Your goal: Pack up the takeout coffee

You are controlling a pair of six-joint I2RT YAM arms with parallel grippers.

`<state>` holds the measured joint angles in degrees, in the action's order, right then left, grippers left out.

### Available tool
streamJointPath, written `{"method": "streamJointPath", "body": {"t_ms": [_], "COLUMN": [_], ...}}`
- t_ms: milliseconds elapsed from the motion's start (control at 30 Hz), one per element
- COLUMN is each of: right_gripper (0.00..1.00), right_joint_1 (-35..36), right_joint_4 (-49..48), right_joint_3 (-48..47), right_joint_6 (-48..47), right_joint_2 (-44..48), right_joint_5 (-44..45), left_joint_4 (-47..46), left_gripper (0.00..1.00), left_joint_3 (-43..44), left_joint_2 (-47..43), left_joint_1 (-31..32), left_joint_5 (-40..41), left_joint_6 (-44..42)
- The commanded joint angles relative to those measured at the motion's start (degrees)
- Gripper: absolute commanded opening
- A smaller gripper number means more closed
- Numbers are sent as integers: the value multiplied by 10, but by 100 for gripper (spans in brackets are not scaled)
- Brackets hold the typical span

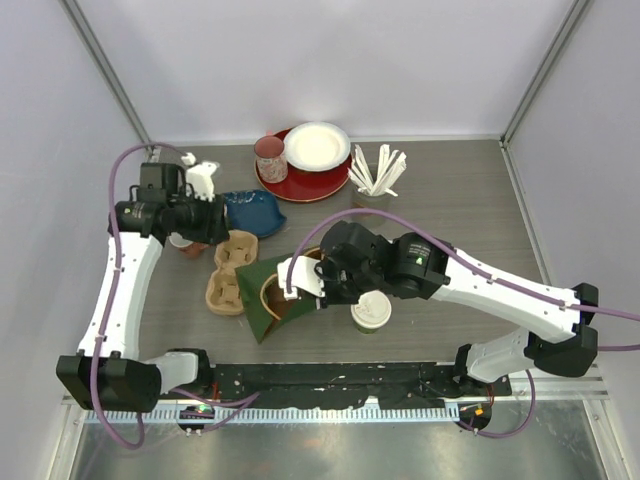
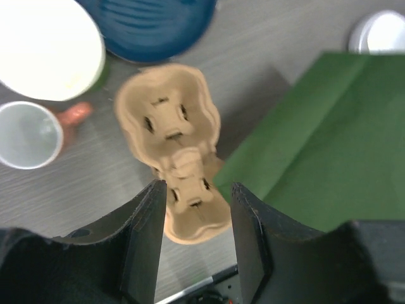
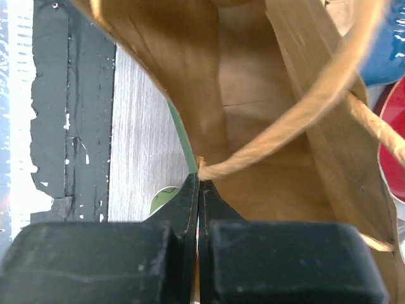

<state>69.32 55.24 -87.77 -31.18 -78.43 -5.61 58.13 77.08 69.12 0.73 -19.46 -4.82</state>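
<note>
Now, counter (image 1: 470, 200): grey wood-grain, white walls (image 1: 330, 60) on three sides, metal posts (image 1: 110, 70) at far corners.
Left tool (image 2: 193, 193): open, above cardboard cup carrier (image 2: 171, 126).
Right tool (image 3: 199, 183): closed on green bag (image 1: 260, 322) rim.
Takeout coffee (image 1: 372, 312): lidded cup upright, just right of bag, near edge.

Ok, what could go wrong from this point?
The right fingers pinch only the green paper bag's thin rim by its rope handle; it could slip and the mouth collapse. The lidded green cup stands close beside the right arm and might get knocked over.
</note>
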Motion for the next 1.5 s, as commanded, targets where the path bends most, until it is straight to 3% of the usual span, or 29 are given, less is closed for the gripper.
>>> {"method": "streamJointPath", "body": {"t_ms": [0,500,967,1233,1467], "right_gripper": [1,1,1,1,1], "right_joint_1": [1,1,2,1,1], "right_joint_4": [-20,97,-11,-13,-9], "right_joint_3": [15,-103,24,12,14], "right_joint_6": [-8,7,46,61,78], "right_joint_2": [-10,-27,18,-7,11], "right_joint_5": [-34,-49,9,24,41], "left_joint_4": [52,23,-20,-30,-60], "left_gripper": [48,54,57,57,48], "left_joint_3": [-33,-64,-115,-125,-159], "left_joint_2": [0,28,14,21,22], "left_joint_1": [37,40,40,40,40], "left_joint_5": [-29,104,84,94,134], "left_joint_6": [-107,-86,-73,-68,-67]}}
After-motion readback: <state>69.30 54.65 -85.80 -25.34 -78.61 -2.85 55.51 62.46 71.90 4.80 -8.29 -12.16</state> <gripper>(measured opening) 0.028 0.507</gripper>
